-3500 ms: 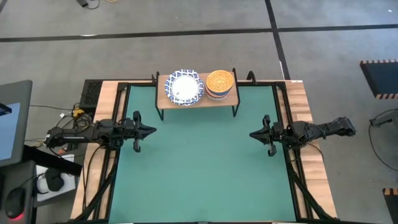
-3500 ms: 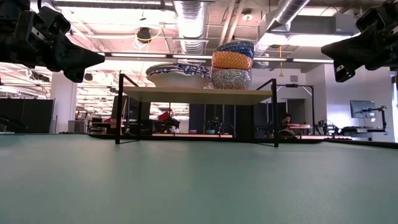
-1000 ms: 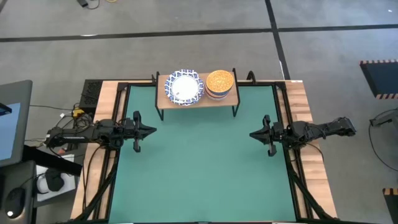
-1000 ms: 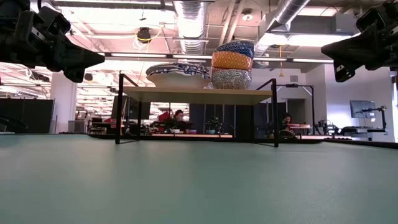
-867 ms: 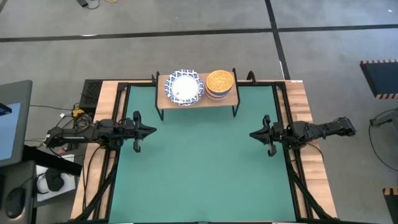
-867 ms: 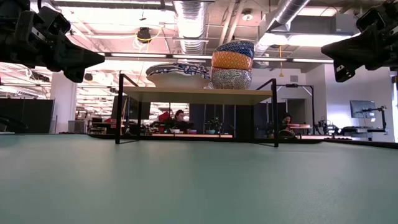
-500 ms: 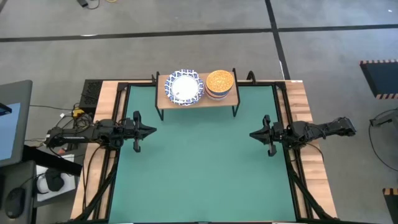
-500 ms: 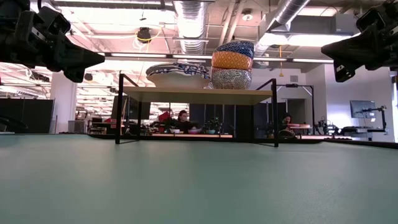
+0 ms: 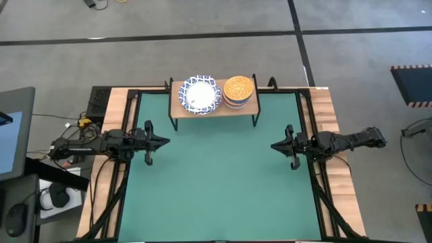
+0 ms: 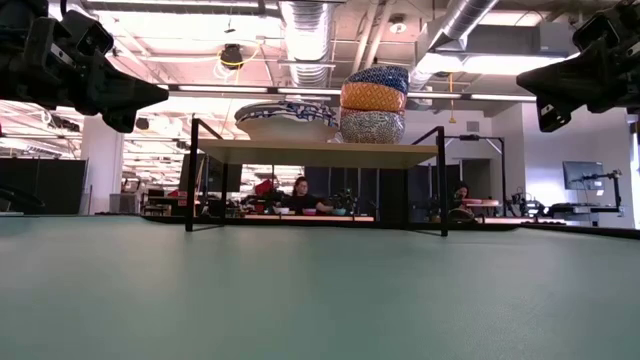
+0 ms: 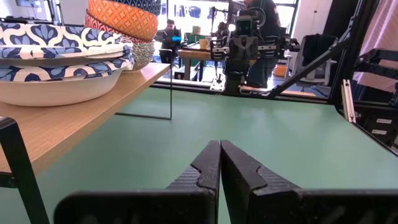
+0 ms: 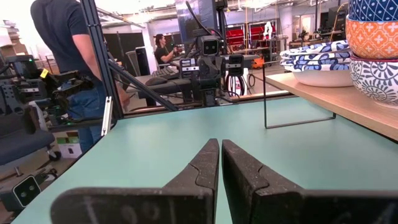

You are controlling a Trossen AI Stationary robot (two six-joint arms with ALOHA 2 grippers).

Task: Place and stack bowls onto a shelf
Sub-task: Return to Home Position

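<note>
Basically nothing on the rig has moved over the last few seconds. The left end effector (image 9: 164,142) sits at the left edge of the tabletop (image 9: 216,196) and the right end effector (image 9: 275,145) at the right edge, same as before. Both point inward, are raised off the green surface and are well apart from the shelf (image 9: 212,106). In the wrist views each pair of fingers is pressed together with nothing between them. The only change is a seated person (image 10: 298,192) far back in the room, seen under the shelf, who has come into view. My read is that the home pose is already reached and the job is done, or as good as done.

The shelf stands at the far middle of the tabletop. The white bowls (image 9: 200,94) with blue lattice rims are nested in one stack on its left half. The smaller bowls (image 9: 238,88) are piled on its right half, and the top one looks yellow-orange from above. The two stacks are just beside each other; whether they touch, I cannot tell. Every bowl in view is on the shelf.

A monitor (image 9: 13,131) and cables (image 9: 74,125) sit off the table's left side. Another person (image 12: 68,50) in a dark top stands past the table's left edge. Nothing lies between the arms and the shelf.
</note>
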